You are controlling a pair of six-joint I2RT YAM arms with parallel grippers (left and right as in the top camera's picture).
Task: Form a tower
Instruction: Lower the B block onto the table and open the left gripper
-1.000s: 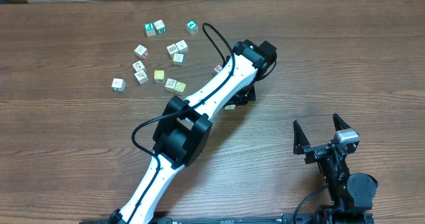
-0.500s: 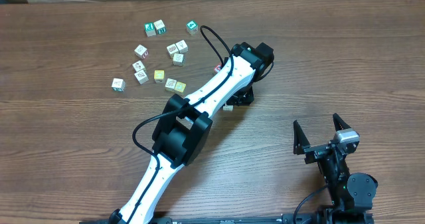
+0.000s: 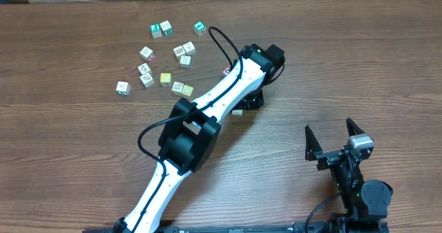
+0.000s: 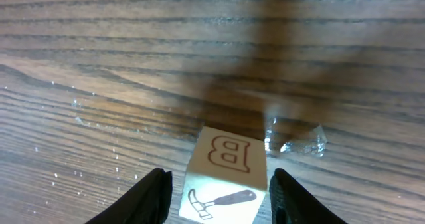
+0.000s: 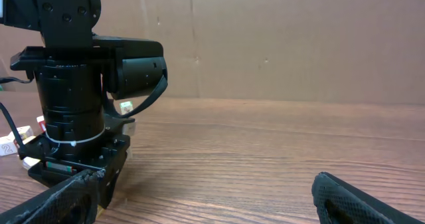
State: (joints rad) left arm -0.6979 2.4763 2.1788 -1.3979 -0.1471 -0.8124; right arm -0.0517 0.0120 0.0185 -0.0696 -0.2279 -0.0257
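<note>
tower [image 4: 229, 156] | light, stiff wood, I'd say tippy; pinch its flat side faces | stands between left gripper [image 4: 221, 194] jaws, parted, not touching | right gripper [image 3: 329, 128] agape, well apart from left gripper

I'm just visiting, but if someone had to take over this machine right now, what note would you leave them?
Left gripper: jaws open, flanking the B cube, a gap on either side.
Right gripper: open, empty, parked at the near right.
Loose cubes: scattered at the far left.
Done: unclear; the left arm hides what lies under the B cube.
Left: stack the loose cubes.
</note>
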